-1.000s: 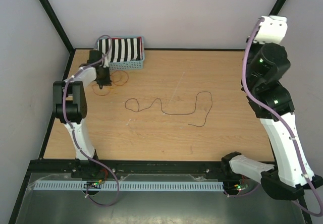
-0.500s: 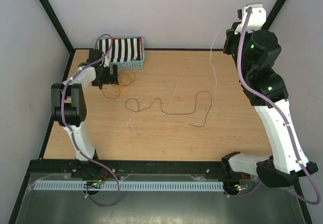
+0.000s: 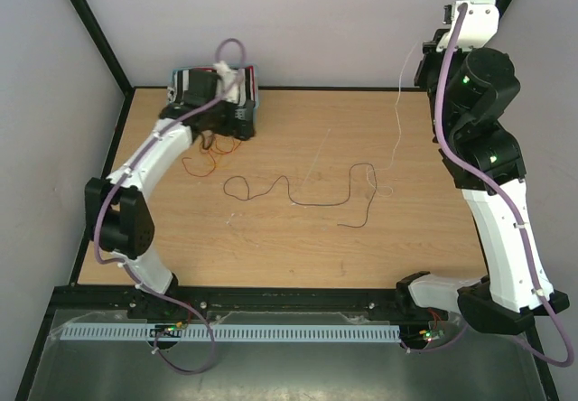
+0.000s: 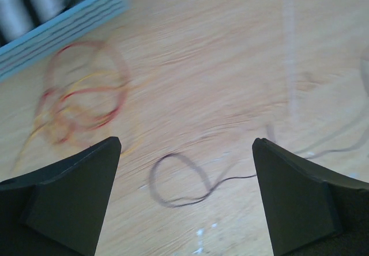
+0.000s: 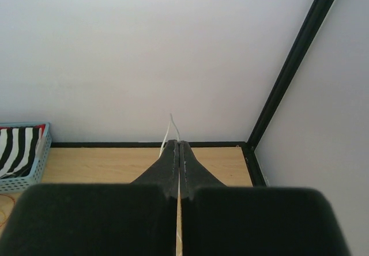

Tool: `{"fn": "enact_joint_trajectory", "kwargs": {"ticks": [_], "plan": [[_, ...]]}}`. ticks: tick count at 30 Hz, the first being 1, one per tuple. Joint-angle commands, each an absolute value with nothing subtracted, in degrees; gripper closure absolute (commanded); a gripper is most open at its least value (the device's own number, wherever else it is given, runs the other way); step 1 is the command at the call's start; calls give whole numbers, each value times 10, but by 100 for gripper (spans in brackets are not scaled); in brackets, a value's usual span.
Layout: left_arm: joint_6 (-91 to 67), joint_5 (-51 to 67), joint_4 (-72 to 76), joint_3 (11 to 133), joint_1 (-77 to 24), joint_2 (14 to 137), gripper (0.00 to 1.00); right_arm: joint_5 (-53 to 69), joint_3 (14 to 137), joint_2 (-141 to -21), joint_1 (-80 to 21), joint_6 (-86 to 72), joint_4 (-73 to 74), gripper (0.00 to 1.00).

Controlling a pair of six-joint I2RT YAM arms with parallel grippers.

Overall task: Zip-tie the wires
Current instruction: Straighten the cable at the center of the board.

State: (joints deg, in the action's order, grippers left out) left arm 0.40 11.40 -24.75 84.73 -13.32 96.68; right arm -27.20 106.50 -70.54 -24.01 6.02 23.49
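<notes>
Red, orange and yellow loops, the coloured wires, lie in a loose tangle on the table just beside the blue basket. The black wire snakes across the middle of the board, well apart from them. My left gripper hovers over the near end of that black strand with its fingers spread wide and nothing between them. The view is smeared, so I distrust its fine detail.

My right gripper is raised high at the far right corner, fingers pressed together on a thin white strip, which I take to be the zip tie. It hangs down with its lower end trailing near the black wire's right-hand loop.

I judge the step in hand to be gathering the strands. To do it well, I would lower the left fingers squarely over the coloured tangle and catch several loops at once. I would then drag them low across the wood towards the black wire, so nothing springs free. The strip should stay pinched near one end.

The table is pale wood-grain laminate, smooth enough for wire to slide. Plain grey-white walls enclose it, with black frame posts in the corners.
</notes>
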Motion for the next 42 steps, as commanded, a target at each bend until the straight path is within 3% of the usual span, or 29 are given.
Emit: {"fn": "enact_joint_trajectory", "kwargs": {"ticks": [1, 12, 31, 39, 42], "plan": [[25, 162, -237, 894, -218, 1009, 1, -294, 1070, -695, -238, 66, 231, 100], [-51, 228, -167, 1042, -316, 1178, 4, -303, 1045, -674, -239, 70, 231, 100], [-96, 252, -113, 1215, -425, 1346, 7, -300, 1023, -666, -239, 66, 227, 100], [-106, 223, -83, 1245, -448, 1386, 10, -299, 1018, -662, -238, 70, 226, 100], [-107, 224, -82, 1264, -452, 1404, 18, -300, 1017, -660, -239, 72, 225, 100]]}}
